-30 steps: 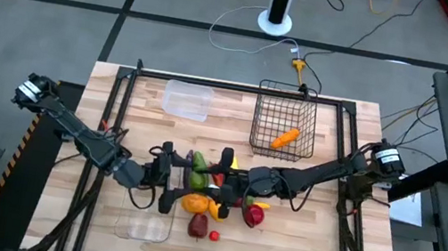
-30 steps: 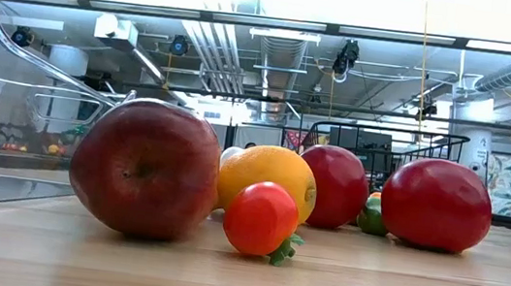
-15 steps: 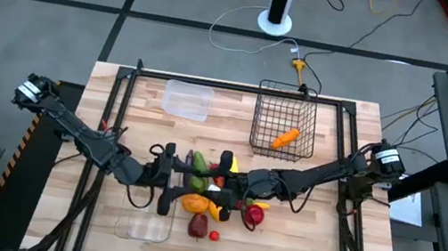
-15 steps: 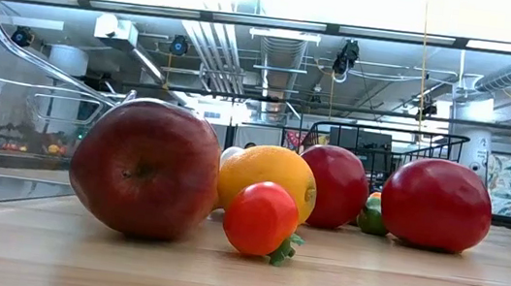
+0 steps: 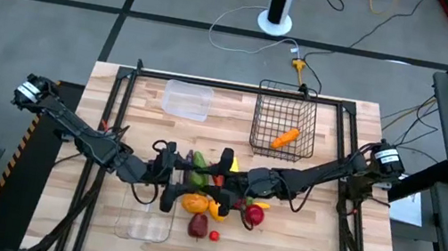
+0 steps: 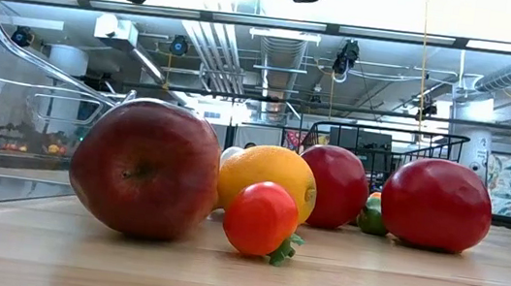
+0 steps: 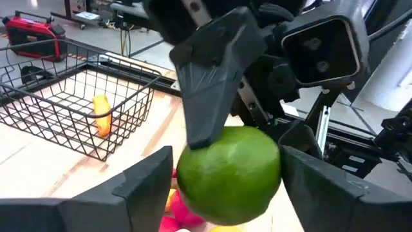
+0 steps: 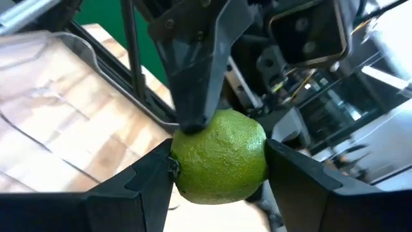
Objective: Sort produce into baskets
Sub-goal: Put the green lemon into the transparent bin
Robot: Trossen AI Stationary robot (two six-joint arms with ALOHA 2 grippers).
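Note:
A green lime point(image 8: 219, 158) hangs above the middle of the table between my two grippers, which face each other. My right gripper point(image 8: 219, 149) is shut on it. My left gripper point(image 7: 226, 154) stands open, one finger on either side of the lime point(image 7: 228, 171), with narrow gaps. Below them on the wood lies the rest of the produce: an orange point(image 5: 194, 202), a dark red apple point(image 5: 197, 225), a small tomato point(image 5: 214, 235) and a red pepper point(image 5: 255, 213). A carrot point(image 5: 285, 139) lies in the black wire basket point(image 5: 287, 99). My right gripper pinches the lime by two opposite sides point(image 8: 180, 164) between its two fingers point(image 8: 151, 187). The fingers come level from the table's right. The lime is lifted clear above the produce pile. Whether my left gripper's fingers point(image 7: 148, 183) touch the lime, I cannot tell.
A small clear tub point(image 5: 187, 100) stands at the far left of the board, beside the wire basket. A long clear tray point(image 5: 140, 225) lies at the near left, next to the apple. A dark frame rail point(image 5: 239, 86) runs along the table's far edge.
Both grippers have stayed at the same spot over the pile and have rolled a little about their own pointing lines, the lime still between them. In the low view a dark part of a gripper still shows at the top edge, now slightly wider.

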